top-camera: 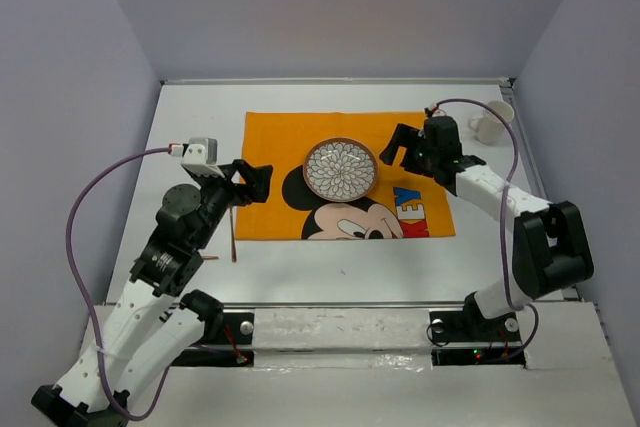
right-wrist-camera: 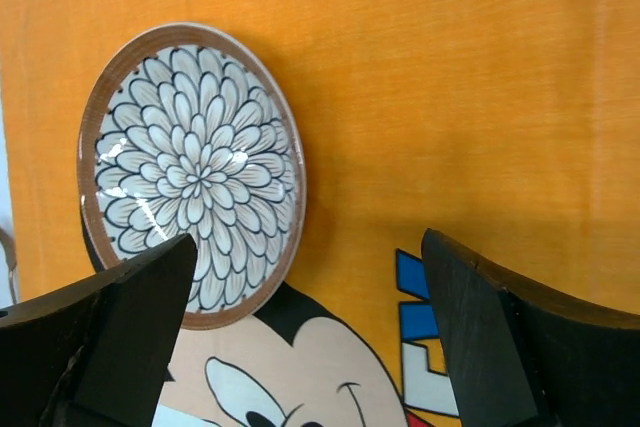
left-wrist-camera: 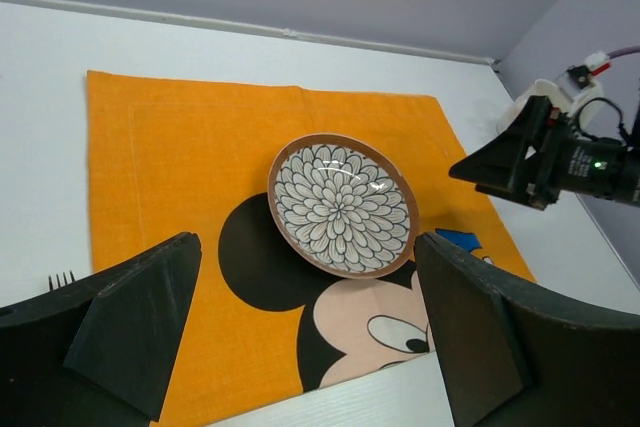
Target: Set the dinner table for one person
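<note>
The white dinner table point(top-camera: 330, 272) carries an orange Mickey Mouse mat point(top-camera: 280, 137). A brown-rimmed plate with a flower pattern point(top-camera: 341, 168) lies on the mat's middle; it also shows in the left wrist view point(left-wrist-camera: 343, 203) and the right wrist view point(right-wrist-camera: 190, 175). My left gripper point(top-camera: 262, 182) is open and empty over the mat's left edge, left of the plate point(left-wrist-camera: 310, 347). My right gripper point(top-camera: 402, 152) is open and empty just right of the plate point(right-wrist-camera: 310, 347). A fork point(top-camera: 233, 235) lies on the table left of the mat, partly under my left arm; its tines show in the left wrist view point(left-wrist-camera: 62, 277).
A white mug point(top-camera: 492, 122) stands at the back right, off the mat, behind my right arm. Grey walls enclose the table at the back and both sides. My right gripper shows in the left wrist view point(left-wrist-camera: 505, 162).
</note>
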Motion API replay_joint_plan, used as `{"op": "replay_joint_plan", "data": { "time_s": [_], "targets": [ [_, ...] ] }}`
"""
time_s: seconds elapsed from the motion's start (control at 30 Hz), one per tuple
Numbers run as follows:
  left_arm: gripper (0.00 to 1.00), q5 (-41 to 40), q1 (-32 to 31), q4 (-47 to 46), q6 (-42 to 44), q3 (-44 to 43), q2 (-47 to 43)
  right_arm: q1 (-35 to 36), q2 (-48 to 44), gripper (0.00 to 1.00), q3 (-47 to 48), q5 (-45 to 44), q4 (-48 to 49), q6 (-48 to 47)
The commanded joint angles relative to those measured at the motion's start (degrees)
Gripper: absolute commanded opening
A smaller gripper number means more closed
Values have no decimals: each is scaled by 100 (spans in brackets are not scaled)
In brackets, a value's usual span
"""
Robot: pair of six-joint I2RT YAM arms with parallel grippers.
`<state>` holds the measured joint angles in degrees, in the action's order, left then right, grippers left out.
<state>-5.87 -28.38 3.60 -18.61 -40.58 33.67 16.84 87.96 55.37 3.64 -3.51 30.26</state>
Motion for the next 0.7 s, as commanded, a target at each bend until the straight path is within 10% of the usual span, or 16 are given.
{"op": "replay_joint_plan", "data": {
  "time_s": [0.0, 0.67],
  "targets": [
    [99, 34, 34, -52, 288, -162, -141, -277, -586, 98, 43, -821, -492, -547],
    [99, 560, 175, -254, 481, 155, -792, -2159, 2171, 64, 4623, -2983, -2012, -1909]
  ]
}}
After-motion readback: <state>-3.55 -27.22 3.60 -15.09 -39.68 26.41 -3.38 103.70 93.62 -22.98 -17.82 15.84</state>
